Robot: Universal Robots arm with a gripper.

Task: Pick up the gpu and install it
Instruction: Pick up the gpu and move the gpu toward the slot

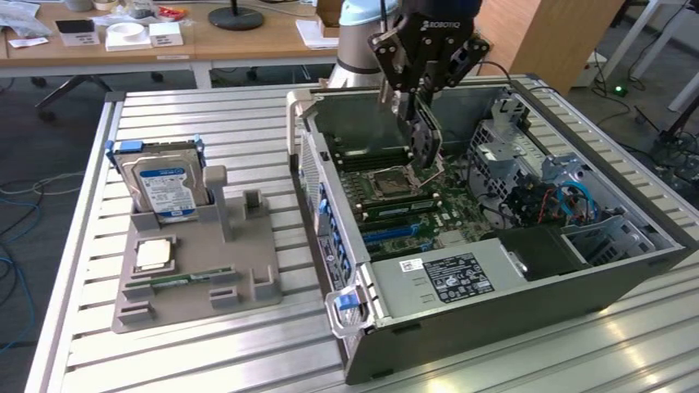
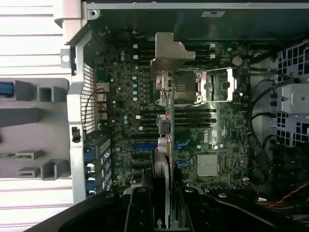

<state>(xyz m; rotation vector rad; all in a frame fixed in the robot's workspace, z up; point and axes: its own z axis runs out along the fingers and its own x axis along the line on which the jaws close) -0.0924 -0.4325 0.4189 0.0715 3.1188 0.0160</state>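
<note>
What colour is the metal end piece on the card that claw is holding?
Silver-grey; the bracket of the gpu shows best in the wrist view.

Slatted metal table nearest, wooden desk at the far side strewn with papers, grey floor with loose cables on the exterior view's left, wooden panel far on the exterior view's right, white table legs beside it.

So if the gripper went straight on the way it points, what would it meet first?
The gpu held in the gripper would likely meet the motherboard beside the CPU socket first; depth unclear.
</note>
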